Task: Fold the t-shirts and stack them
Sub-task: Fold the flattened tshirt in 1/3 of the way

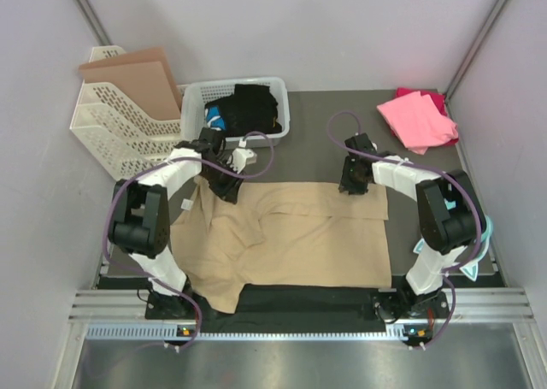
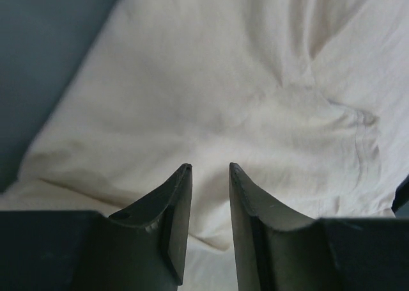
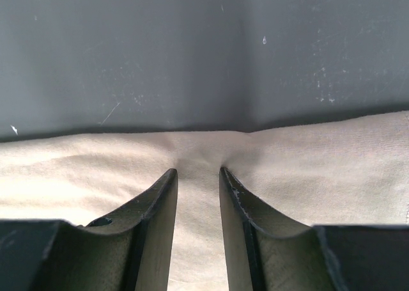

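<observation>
On the dark table (image 1: 342,120), the tan t-shirt (image 1: 299,235) is lying spread, rumpled on its left side. The left gripper (image 2: 209,168) is closing just above the cloth at the far-left edge, fingers nearly together. The right gripper (image 3: 198,171) is resting part open at the far hem, cloth puckering at its tips. The pink t-shirt (image 1: 414,120) is sitting on the magenta t-shirt (image 1: 434,96) in the far-right corner.

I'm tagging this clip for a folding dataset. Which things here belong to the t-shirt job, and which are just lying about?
Part of the job: tan t-shirt; pink t-shirt; magenta t-shirt beneath the pink one.

Just lying about: white basket; dark clothes inside it; white file racks; cardboard sheet standing in the racks.
</observation>
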`<action>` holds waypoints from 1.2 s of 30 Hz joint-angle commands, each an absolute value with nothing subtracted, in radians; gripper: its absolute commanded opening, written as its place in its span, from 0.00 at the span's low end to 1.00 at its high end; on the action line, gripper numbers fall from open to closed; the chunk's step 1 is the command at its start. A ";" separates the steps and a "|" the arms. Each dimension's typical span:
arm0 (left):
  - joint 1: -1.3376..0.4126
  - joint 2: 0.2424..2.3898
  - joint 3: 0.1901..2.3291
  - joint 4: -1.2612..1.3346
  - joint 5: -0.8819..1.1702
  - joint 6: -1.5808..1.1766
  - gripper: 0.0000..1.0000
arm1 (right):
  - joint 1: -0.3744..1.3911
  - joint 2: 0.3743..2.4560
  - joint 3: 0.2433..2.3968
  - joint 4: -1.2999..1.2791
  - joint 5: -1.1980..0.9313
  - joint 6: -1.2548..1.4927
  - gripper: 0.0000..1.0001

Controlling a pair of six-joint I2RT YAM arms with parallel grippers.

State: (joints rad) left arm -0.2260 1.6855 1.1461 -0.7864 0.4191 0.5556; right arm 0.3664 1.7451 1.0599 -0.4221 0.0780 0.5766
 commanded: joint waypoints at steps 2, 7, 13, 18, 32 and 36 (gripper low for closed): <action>-0.206 1.773 1.299 -0.726 0.466 0.529 0.35 | 0.379 1.704 1.039 -0.443 0.100 0.568 0.33; -0.141 1.838 1.347 -0.696 0.431 0.534 0.34 | 0.382 1.703 1.020 -0.436 0.101 0.565 0.33; -0.091 1.890 1.344 -0.710 0.373 0.578 0.33 | 0.380 1.703 1.008 -0.431 0.103 0.566 0.33; -0.083 1.913 1.301 -0.715 0.331 0.621 0.32 | 0.379 1.706 1.009 -0.430 0.104 0.568 0.33; 0.097 1.853 1.209 -0.618 0.138 0.837 0.29 | 0.374 1.710 0.996 -0.428 0.120 0.561 0.33; 0.155 1.822 1.207 -0.621 0.109 0.899 0.29 | 0.367 1.712 0.991 -0.423 0.121 0.555 0.33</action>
